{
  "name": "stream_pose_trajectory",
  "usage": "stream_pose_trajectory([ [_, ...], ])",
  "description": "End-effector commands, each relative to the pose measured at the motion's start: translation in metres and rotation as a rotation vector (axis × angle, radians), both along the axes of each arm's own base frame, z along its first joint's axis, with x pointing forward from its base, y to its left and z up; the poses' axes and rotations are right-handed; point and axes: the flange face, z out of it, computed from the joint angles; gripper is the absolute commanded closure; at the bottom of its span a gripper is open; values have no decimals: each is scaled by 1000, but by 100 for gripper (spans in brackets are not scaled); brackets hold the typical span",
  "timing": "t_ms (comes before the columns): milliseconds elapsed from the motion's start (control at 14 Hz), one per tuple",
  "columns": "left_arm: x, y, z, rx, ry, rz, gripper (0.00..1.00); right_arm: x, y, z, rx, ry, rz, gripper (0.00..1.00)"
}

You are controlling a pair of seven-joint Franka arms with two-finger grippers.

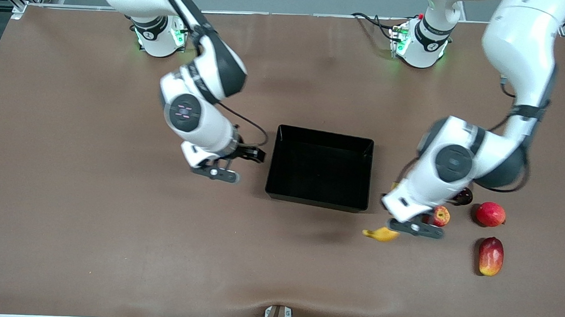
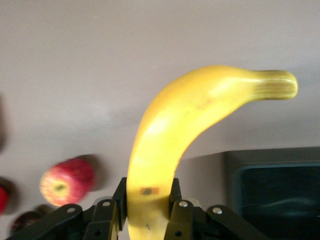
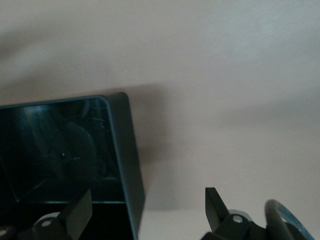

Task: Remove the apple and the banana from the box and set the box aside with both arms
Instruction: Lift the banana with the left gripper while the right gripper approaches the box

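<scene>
The black box (image 1: 320, 168) sits mid-table and holds nothing. My left gripper (image 1: 399, 222) is shut on the yellow banana (image 1: 381, 234), over the table beside the box's corner toward the left arm's end. In the left wrist view the banana (image 2: 165, 140) stands out from between the fingers (image 2: 112, 210), with the box corner (image 2: 272, 190) close by. The small red apple (image 1: 440, 216) lies on the table beside that hand and shows in the left wrist view (image 2: 67, 181). My right gripper (image 1: 256, 154) is open; in its wrist view the gripper (image 3: 147, 207) straddles the box wall (image 3: 127, 165).
A plain red round fruit (image 1: 490, 214) and an oval red-yellow mango (image 1: 490, 256) lie toward the left arm's end of the table. A dark round thing (image 1: 463, 196) sits partly hidden under the left arm. Brown tabletop surrounds the box.
</scene>
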Motion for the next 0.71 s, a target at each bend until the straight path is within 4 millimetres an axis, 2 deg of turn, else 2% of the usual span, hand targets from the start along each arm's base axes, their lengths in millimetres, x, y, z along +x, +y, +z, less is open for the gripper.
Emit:
stream_pose_trajectory([
  [0, 24, 60, -16, -1, 29, -69, 100, -4, 23, -33, -37, -30, 2, 8],
  [286, 51, 148, -50, 79, 12, -218, 100, -16, 42, -81, -103, -55, 75, 54],
  [357, 55, 163, -59, 93, -9, -251, 100, -18, 47, -87, -98, -64, 63, 59],
  [429, 58, 176, -68, 104, -32, -264, 100, -18, 47, -88, -97, -63, 42, 76],
  [500, 61, 181, -76, 106, -48, -277, 100, -18, 47, -86, -96, -62, 40, 100],
  [571, 61, 182, -85, 101, -51, -279, 100, -15, 46, -80, -88, -65, 34, 100],
  [643, 63, 183, -96, 95, -50, -275, 100, -11, 45, -74, -75, -67, 27, 48],
])
